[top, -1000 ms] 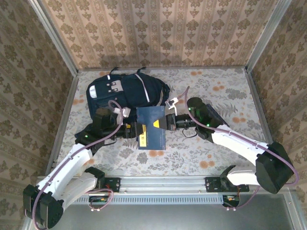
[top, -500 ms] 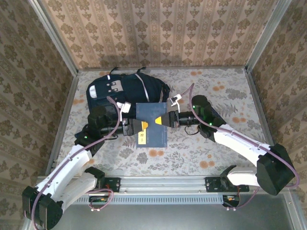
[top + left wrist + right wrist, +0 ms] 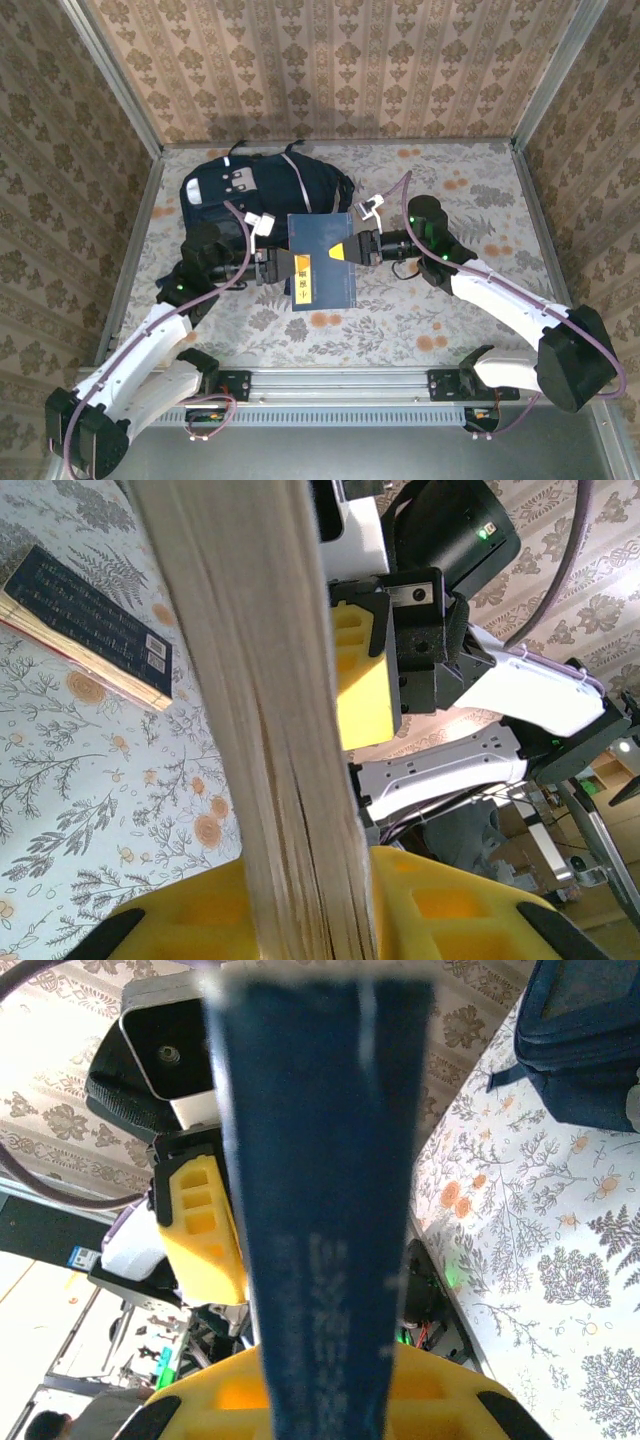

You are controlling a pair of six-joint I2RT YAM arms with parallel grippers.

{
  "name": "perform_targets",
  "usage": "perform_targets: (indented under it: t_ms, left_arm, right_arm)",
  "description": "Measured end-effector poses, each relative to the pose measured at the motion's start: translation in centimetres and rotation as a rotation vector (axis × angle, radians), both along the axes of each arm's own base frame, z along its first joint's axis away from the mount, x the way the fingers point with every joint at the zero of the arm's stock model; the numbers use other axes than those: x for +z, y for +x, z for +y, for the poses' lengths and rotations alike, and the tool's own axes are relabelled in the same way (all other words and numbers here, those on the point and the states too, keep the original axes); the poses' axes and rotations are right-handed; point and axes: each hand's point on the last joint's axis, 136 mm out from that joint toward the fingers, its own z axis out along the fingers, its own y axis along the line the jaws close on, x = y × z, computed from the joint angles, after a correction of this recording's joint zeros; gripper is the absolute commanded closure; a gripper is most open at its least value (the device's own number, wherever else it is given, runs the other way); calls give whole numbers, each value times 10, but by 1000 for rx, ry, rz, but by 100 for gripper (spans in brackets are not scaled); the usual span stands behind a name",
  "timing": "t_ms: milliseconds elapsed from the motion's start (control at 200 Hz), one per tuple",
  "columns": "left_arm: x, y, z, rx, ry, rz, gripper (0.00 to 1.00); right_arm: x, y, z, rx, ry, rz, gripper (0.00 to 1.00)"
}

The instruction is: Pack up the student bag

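Observation:
The student bag (image 3: 262, 186), a large navy backpack, lies at the back left of the table; its corner shows in the right wrist view (image 3: 590, 1040). In front of it a flat navy book (image 3: 322, 240) with a yellow label is held above the table between both arms. My left gripper (image 3: 282, 266) is shut on its pale page edge (image 3: 270, 730), with yellow pads (image 3: 440, 910) pressing both sides. My right gripper (image 3: 347, 251) is shut on the navy spine (image 3: 325, 1210) from the opposite side.
A second dark book (image 3: 90, 630) lies flat on the floral table (image 3: 470, 200) below the held one. Patterned walls with metal corner posts (image 3: 135, 110) close in the table on three sides. The arm bases sit on the front rail (image 3: 340, 382).
The left gripper's jaws have closed onto the book's page edge. The book, held by the right gripper throughout, has shifted slightly right and toward the back.

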Motion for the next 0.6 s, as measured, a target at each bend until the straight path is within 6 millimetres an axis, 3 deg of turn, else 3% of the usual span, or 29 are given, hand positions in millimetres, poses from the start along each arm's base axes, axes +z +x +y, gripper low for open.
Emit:
perform_targets:
  t_ms: [95,265,340,395,470,600]
  left_arm:
    - [-1,-1,-1,-13,0,7,77]
    - [-3,-1,-4,-32,0,30,100]
    - [-2,-1,-5,-36,-5,26,100]
    - [-1,-1,-5,-38,-8,23,100]
    - [0,-1,-6,-35,-12,21,100]
    - [3,4,-9,-2,-28,6,100]
  right_arm:
    - [1,-2,-1,14,4,-1,100]
    - [2,-4,-2,25,8,-5,100]
    - [2,-3,-2,24,8,-6,100]
    - [2,-3,-2,23,8,-7,91]
    - [2,-2,-3,14,7,-5,68]
    - [-2,5,-5,-55,4,-9,49]
